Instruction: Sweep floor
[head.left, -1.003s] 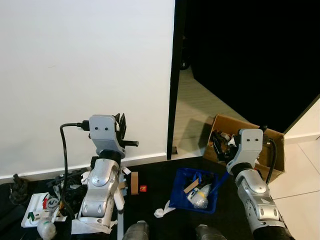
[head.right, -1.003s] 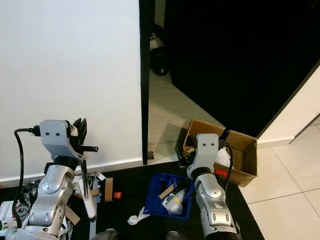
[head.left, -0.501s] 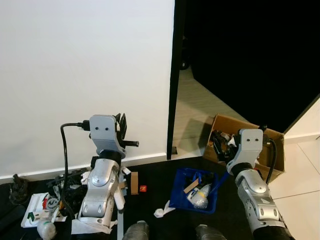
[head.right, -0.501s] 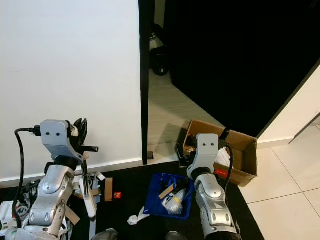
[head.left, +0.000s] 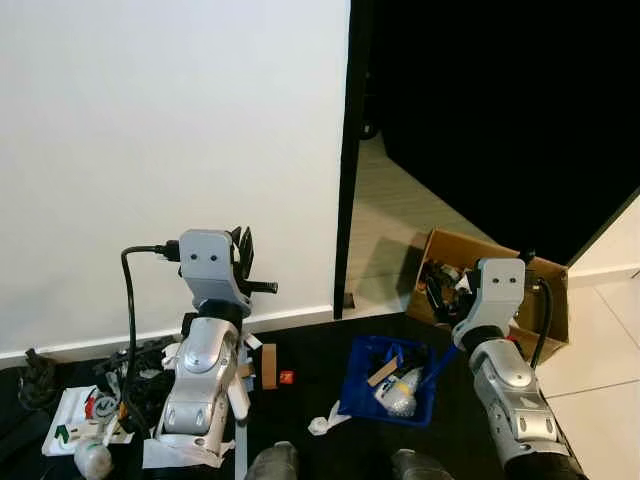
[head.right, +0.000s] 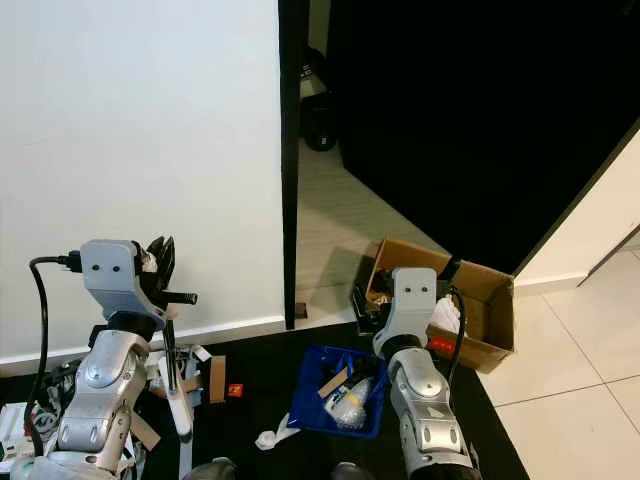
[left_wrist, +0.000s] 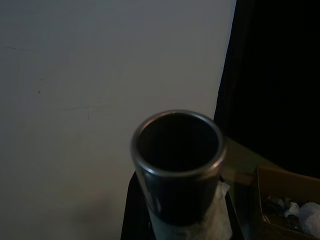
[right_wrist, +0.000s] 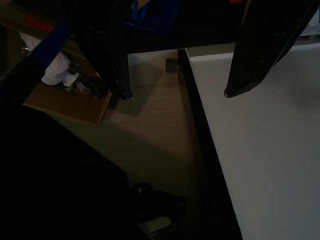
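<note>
While scraps sit in the blue dustpan on the dark floor and clutter fills the cardboard box, nothing has shifted. Left gripper clamps the broom handle; right gripper jaws apart.

Seen along the right tool: two black fingers held apart, nothing between them. Beyond the tips, pale floor meeting a white wall at a dark edge strip. Beside one finger, a cardboard box with white crumpled stuff inside. Blue handle crossing nearby.
</note>
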